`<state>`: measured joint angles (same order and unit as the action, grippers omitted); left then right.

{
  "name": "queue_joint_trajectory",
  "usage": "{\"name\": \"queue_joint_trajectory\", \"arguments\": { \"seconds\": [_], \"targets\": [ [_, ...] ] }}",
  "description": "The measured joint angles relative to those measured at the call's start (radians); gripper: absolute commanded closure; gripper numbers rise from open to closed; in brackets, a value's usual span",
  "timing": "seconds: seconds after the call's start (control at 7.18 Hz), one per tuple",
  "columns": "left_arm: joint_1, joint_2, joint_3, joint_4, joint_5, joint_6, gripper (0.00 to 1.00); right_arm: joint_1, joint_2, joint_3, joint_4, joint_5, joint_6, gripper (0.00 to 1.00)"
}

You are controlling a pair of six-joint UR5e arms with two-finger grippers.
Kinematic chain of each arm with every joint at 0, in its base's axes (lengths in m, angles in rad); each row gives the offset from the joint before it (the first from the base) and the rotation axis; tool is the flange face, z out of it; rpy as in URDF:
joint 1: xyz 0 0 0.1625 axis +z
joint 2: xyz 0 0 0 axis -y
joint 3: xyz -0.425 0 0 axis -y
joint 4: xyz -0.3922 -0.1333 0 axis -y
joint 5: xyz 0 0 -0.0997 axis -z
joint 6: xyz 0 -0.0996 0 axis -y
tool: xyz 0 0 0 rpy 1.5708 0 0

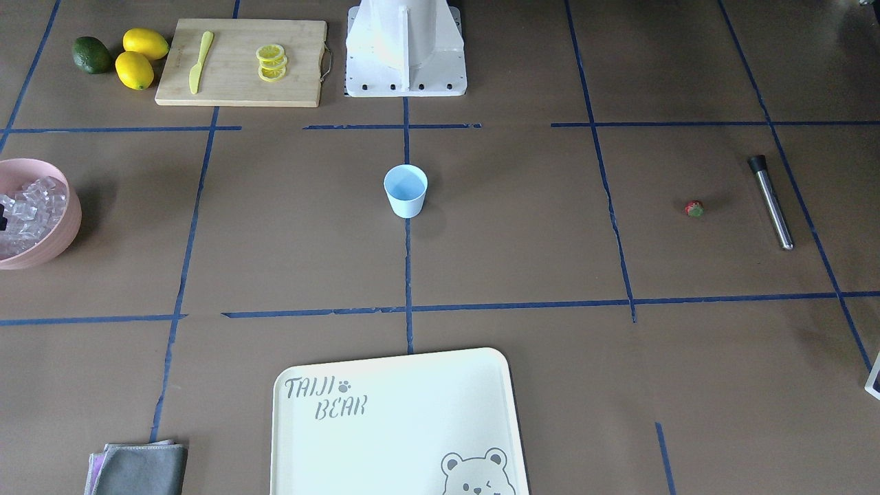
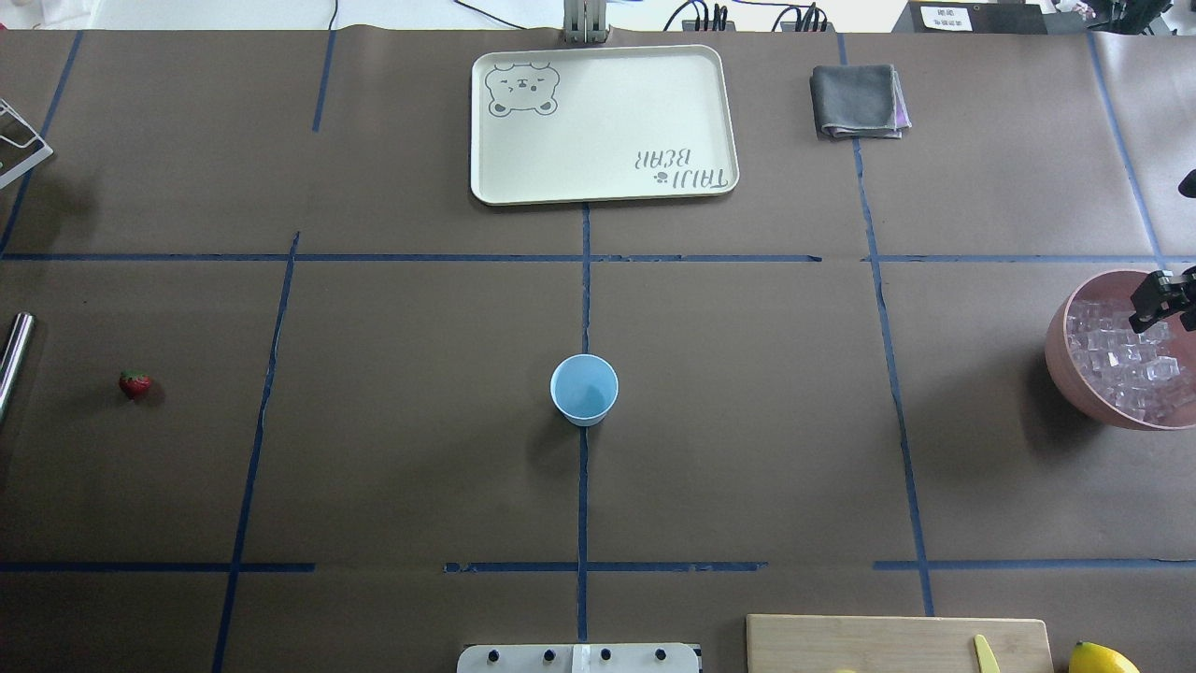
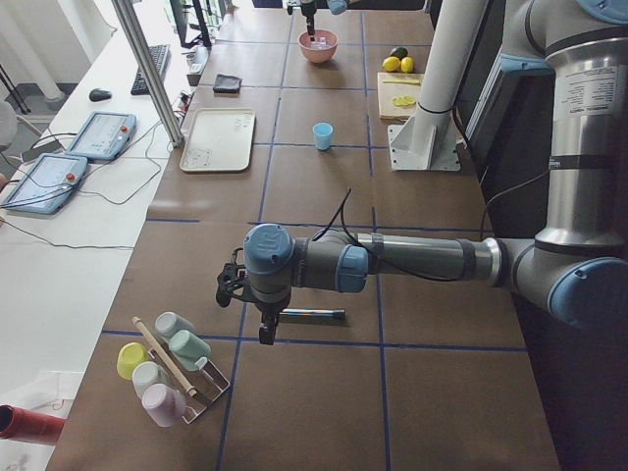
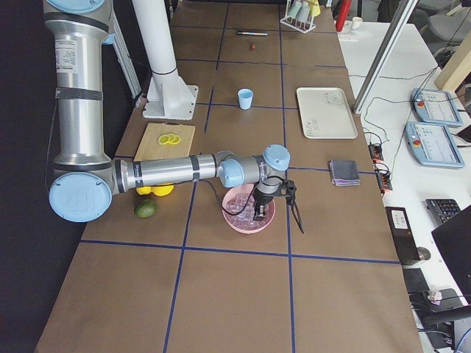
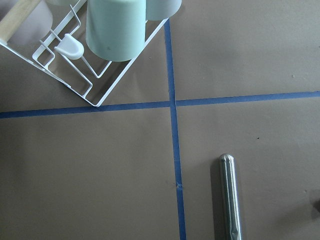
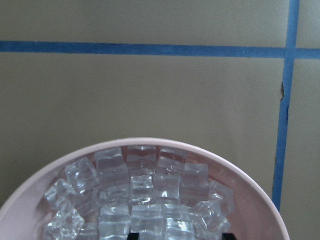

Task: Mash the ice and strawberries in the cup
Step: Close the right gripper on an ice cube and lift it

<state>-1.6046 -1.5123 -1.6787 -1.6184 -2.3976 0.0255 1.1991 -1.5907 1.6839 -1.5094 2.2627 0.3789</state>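
Note:
The light-blue cup (image 1: 405, 191) stands upright and empty at the table's centre, and it also shows in the overhead view (image 2: 584, 390). The strawberry (image 1: 694, 209) lies alone on the robot's left side (image 2: 135, 383). The ice (image 2: 1126, 360) fills a pink bowl (image 2: 1065, 365) on the robot's right; the right wrist view shows the cubes close up (image 6: 140, 195). My right gripper (image 2: 1154, 304) hangs over the bowl, down at the ice; it is partly open. My left gripper (image 3: 263, 329) hovers near a steel muddler (image 5: 231, 200), showing only in the side view.
A wire rack of cups (image 5: 100, 75) stands by the left gripper. A cream tray (image 2: 603, 121) and a grey cloth (image 2: 858, 101) lie at the far side. A cutting board (image 1: 240, 62) with knife and lemon slices, lemons (image 1: 141, 58) and an avocado (image 1: 91, 55) sit near the base.

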Motion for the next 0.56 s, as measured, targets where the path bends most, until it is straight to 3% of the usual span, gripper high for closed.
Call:
{"name": "queue_joint_trajectory", "arguments": {
  "seconds": [0.56],
  "targets": [
    [0.0, 0.0, 0.0, 0.0, 0.0, 0.001, 0.0, -0.009, 0.001, -0.025, 0.0, 0.0, 0.0, 0.37]
  ]
}}
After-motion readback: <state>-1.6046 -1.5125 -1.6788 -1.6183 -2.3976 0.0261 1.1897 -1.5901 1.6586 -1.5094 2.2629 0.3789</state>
